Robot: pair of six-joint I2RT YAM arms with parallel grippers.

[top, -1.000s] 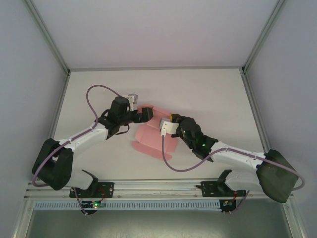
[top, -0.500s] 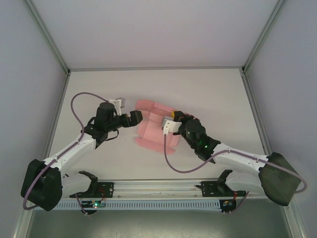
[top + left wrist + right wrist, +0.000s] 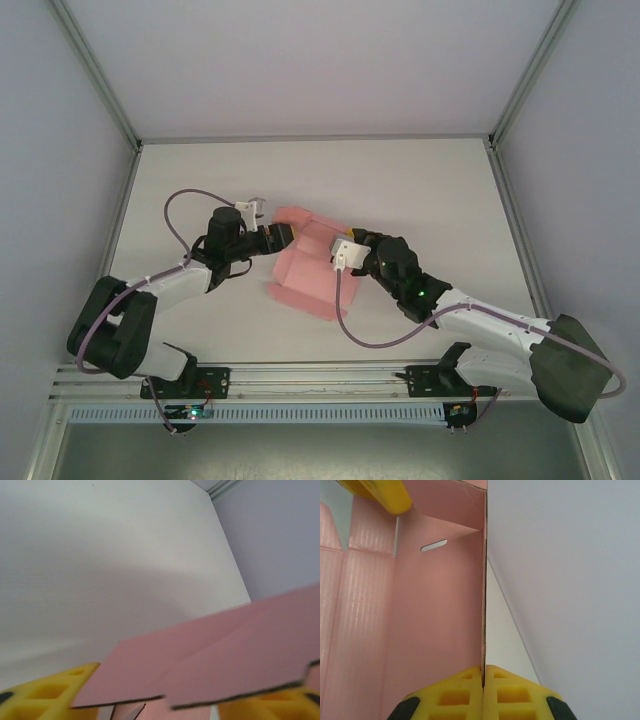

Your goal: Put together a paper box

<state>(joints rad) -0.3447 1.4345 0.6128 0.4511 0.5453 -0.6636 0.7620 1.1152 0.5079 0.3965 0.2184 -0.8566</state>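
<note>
- the paper box [image 3: 305, 270] sits mid-table [image 3: 430, 190], half built: its base is flat on the surface, with walls and flaps raised at the far end between the 2 arms.
- the right gripper [image 3: 484, 672] is pinched tight on the thin edge of 1 upright wall. the hold is right at the card's rim, so a sideways tug could let the wall slip out or crease it off its fold line.
- the left gripper [image 3: 284, 235] has its jaws standing apart, with a pink flap lying across the gap between its yellow fingers [image 3: 45, 695] (nothing is clamped as far as the left wrist view shows). if it closes while the flap lies at an angle, it may crush a corner instead of gripping flat card.
- the arms meet at the same far end of the box. if the left one pushes the flap inward before the right one's wall stands square, the whole light box could skid or twist on the smooth table.
- a small slot [image 3: 434, 545] shows in the inner panel. my guess is that a tab must enter it, and a bent flap would miss it.
- the 2 sets of fingers are close together, so a collision is possible.
</note>
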